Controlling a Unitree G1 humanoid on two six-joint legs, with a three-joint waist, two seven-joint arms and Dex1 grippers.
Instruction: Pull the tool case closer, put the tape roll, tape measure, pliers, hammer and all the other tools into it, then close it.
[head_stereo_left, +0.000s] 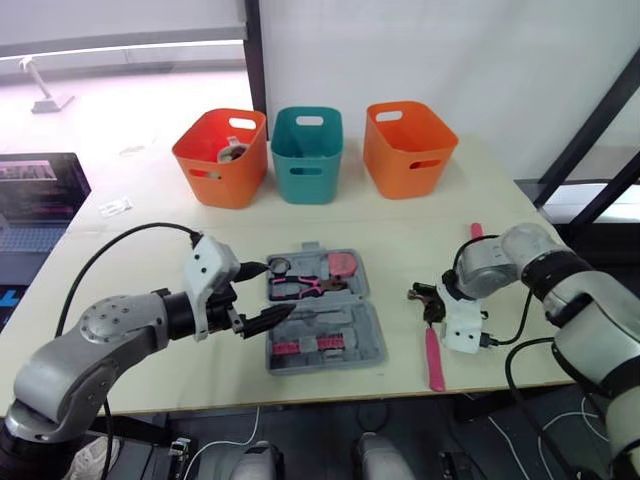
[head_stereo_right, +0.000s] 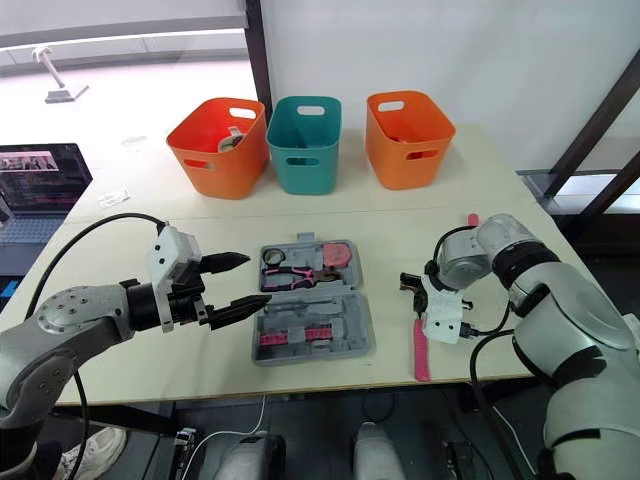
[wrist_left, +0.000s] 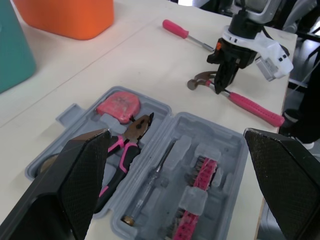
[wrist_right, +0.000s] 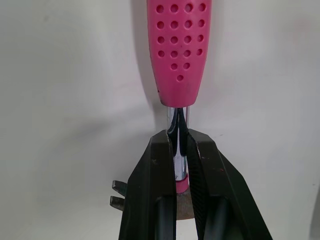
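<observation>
Pink-handled hammer (head_stereo_left: 434, 362) lies on the table (head_stereo_left: 330, 225) right of the open grey tool case (head_stereo_left: 360, 340) — right gripper (wrist_right: 179, 137) clamped on its steel shank; left gripper (head_stereo_left: 272, 290) spread wide at the case's left edge

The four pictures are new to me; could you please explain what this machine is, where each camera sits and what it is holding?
It is a two-armed humanoid robot; each arm ends in a black two-fingered pincer. Two pictures come from cameras in its head, looking down over a table; the other two come from cameras on each wrist, looking along the fingers. On the table lies an open grey tool case with pliers and a pink tape measure inside. The left pincer hovers open at the case's left side. The right pincer is shut on the metal shaft of a pink-handled hammer, right of the case.
</observation>
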